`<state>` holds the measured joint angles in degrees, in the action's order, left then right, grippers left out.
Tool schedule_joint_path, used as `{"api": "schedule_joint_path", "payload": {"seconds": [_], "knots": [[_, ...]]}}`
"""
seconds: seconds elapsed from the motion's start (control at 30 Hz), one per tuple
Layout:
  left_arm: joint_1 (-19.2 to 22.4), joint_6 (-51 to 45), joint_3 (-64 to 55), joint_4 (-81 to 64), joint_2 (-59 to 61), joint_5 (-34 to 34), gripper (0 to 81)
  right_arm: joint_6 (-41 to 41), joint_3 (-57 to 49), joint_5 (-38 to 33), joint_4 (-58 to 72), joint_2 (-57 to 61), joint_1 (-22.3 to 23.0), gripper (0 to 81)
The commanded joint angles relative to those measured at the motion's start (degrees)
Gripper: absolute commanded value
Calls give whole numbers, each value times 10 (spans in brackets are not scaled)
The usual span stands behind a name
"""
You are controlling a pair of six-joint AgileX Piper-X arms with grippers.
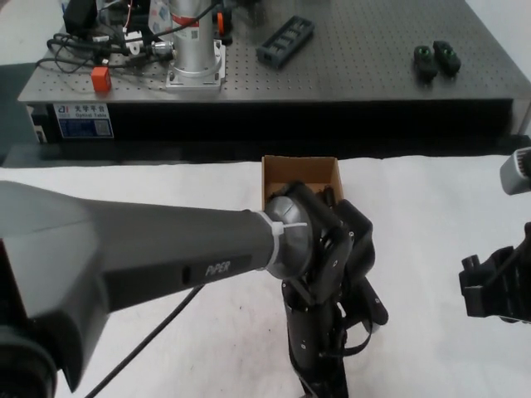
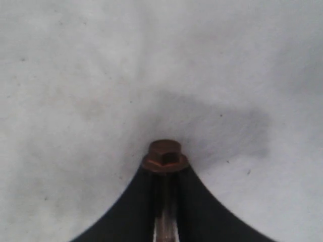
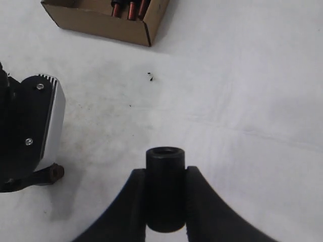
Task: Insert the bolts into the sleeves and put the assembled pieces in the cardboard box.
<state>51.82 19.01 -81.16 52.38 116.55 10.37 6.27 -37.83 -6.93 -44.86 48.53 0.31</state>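
My left gripper (image 2: 165, 189) is shut on a copper-coloured bolt (image 2: 164, 156), hex head outward, just above the white cloth. In the high view the left arm (image 1: 323, 274) hangs in front of the cardboard box (image 1: 300, 172). My right gripper (image 3: 165, 201) is shut on a black sleeve (image 3: 165, 186), its open bore facing away from the wrist. The right wrist view also shows the cardboard box (image 3: 108, 22) with assembled copper-and-black pieces (image 3: 128, 9) inside, and the left gripper's body (image 3: 30, 131) with the bolt's head (image 3: 54, 173) showing under it. The right arm (image 1: 498, 286) stands at the bench's right edge.
White cloth (image 1: 431, 215) covers the bench. Behind it stands a perforated metal table (image 1: 357, 58) carrying a metal post (image 1: 195, 41), cables, a dark tray (image 1: 285, 40), an orange block (image 1: 100, 79) and two black parts (image 1: 436, 60).
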Motion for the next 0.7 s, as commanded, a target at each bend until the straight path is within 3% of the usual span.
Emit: {"api": "schedule_joint_path", "payload": {"seconds": [0.0, 0.13, 0.33, 0.5, 0.67], "knots": [[0, 8, -8, 9, 8, -29, 0, -2, -1, -6, 2, -5, -3, 39], [-6, -59, -15, 1, -41, -56, 7, -7, -1, -29, -2, -7, -2, 39], [-58, -227, 29, -107, -203, -29, 7, -79, 56, -203, 51, -58, 28, 39], [-95, -361, 178, -327, -373, 46, 7, -208, 135, -312, 232, -79, 111, 39], [-117, -458, 295, -517, -498, 106, 7, -289, 155, -310, 423, -43, 205, 39]]}}
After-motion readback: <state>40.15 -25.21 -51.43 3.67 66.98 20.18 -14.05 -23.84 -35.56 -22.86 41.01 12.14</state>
